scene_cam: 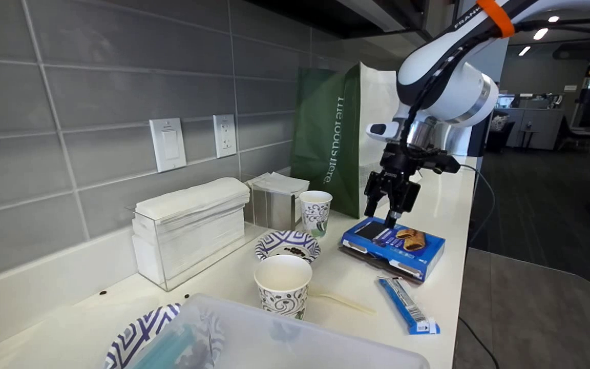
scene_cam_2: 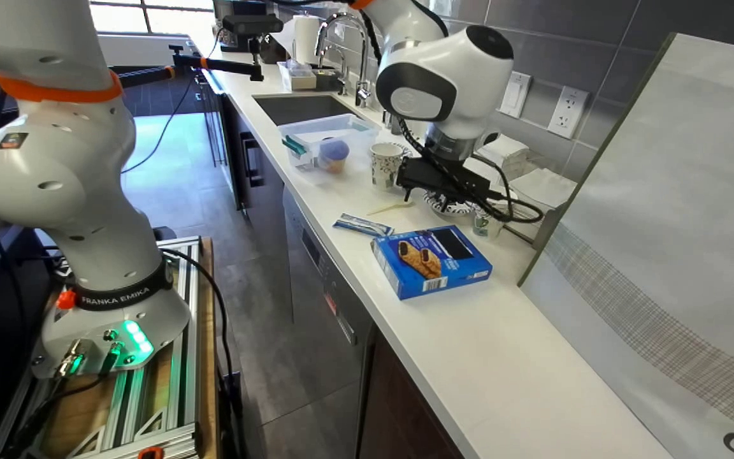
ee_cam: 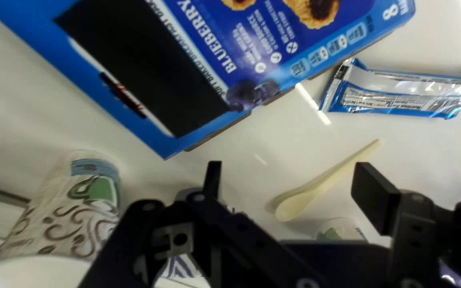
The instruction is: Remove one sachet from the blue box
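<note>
Fingers (ee_cam: 374,200) found standing well apart, directed downward. In the wrist view a cream spoon (ee_cam: 326,182) on the white bench (ee_cam: 286,144) shows in the space between them. In both exterior views the fingers hang above the bench, their tips raised from its surface.

Sachet (ee_cam: 398,92) located outside the blue box (ee_cam: 214,72), lying flat on the bench; in the wrist view it is beyond the fingers, to the upper right. Wrapper blue and silver, with a printed panel and a bar code. It lies just beside the blue box, a strip of bench visible between the two.

Blue box noted lying flat, picture face up, beyond the fingers and to the upper left in the wrist view. The face bears pastries, the word "BLUEBERRY" and a black rectangle; brownish card shows under the edge nearest the sachet. In an exterior view the fingers appear clear of the box.

In the wrist view a patterned paper cup (ee_cam: 70,212) stands left of the fingers. In an exterior view a green paper bag (scene_cam: 325,138) stands upright behind and left of the fingers; a patterned bowl (scene_cam: 289,237) holding small dark pieces (scene_cam: 295,251) and a translucent plastic bin (scene_cam: 254,338) are in the foreground, to their lower left.
</note>
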Available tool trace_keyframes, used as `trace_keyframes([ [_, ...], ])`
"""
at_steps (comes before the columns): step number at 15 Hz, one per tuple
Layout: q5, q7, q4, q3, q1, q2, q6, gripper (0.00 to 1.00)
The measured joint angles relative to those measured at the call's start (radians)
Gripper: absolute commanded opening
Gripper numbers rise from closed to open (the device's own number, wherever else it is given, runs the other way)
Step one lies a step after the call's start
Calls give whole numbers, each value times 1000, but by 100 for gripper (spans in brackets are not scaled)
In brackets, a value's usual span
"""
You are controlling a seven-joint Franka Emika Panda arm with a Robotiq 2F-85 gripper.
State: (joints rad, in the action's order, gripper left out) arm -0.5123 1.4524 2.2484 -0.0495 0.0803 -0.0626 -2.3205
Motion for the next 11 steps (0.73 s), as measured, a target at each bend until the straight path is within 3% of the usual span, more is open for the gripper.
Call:
trace_keyframes([
  [4, 224, -299, -2, -11, 3, 162, -2, 100],
  [8, 365, -588, -40, 19, 61, 330, 209, 100],
  [11, 391, -678, -47, 18, 53, 396, 283, 100],
])
